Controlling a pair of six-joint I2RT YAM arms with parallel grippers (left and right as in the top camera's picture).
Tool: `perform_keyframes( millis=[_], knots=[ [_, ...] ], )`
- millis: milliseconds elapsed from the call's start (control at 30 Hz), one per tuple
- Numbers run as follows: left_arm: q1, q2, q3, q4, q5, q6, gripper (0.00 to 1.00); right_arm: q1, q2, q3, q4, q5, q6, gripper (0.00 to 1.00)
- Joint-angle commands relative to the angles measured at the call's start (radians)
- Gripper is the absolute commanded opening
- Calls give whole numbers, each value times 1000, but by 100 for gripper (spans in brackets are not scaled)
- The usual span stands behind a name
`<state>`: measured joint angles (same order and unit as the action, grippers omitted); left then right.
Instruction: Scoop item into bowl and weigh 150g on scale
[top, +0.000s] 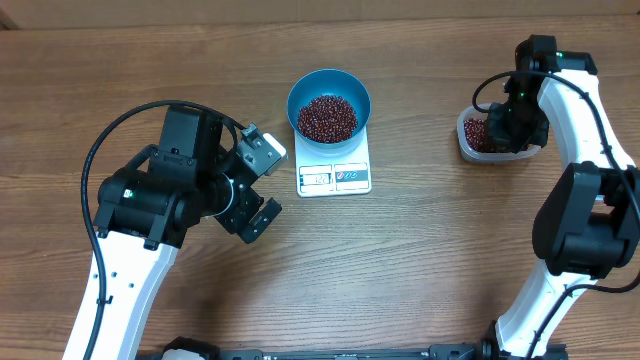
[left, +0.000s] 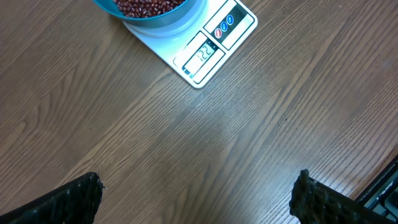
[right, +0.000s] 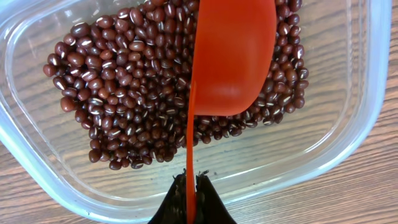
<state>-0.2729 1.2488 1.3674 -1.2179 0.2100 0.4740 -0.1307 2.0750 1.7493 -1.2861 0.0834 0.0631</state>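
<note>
Small dark red-brown beans (right: 124, 93), oval and shiny, many with a short white mark along one side. Lying as a loose heap in the clear plastic container (right: 348, 143), thick toward the far wall, with bare bottom along the near wall. A second heap (top: 326, 118) of the same beans inside the blue bowl (top: 296, 100), covering the bottom, well below the rim. Bowl upright on the white scale (top: 335, 178), covering its far part. Display and label panel uncovered at the near edge, digits lit but too blurred to read with certainty. Scale near the middle of the wooden table (top: 430, 260); container well apart from it, at the right side.

Right gripper (right: 191, 200) with fingers pressed together, pinching the thin handle of the orange-red scoop (right: 233, 56). Cup of the scoop down in the container, lying among the beans. Left gripper (left: 199, 205) with fingers spread wide, holding nothing, hanging over bare wood just beside the near-left corner of the scale.
</note>
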Motion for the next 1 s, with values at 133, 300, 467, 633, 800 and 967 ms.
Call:
perform_keyframes(
  millis=[133, 300, 467, 633, 800, 967],
  knots=[
    [4, 6, 0, 3, 19, -10, 100, -5, 13, 24, 21, 80, -35, 3],
    [4, 6, 0, 3, 19, -10, 100, -5, 13, 24, 16, 18, -75, 4],
    [4, 6, 0, 3, 19, -10, 100, 1, 13, 24, -4, -34, -99, 4],
    [4, 6, 0, 3, 19, -10, 99, 2, 13, 24, -25, -47, -127, 4],
    [4, 6, 0, 3, 19, -10, 100, 2, 13, 24, -35, -94, -154, 3],
    [4, 6, 0, 3, 19, -10, 100, 2, 13, 24, -55, -195, -233, 4]
  ],
)
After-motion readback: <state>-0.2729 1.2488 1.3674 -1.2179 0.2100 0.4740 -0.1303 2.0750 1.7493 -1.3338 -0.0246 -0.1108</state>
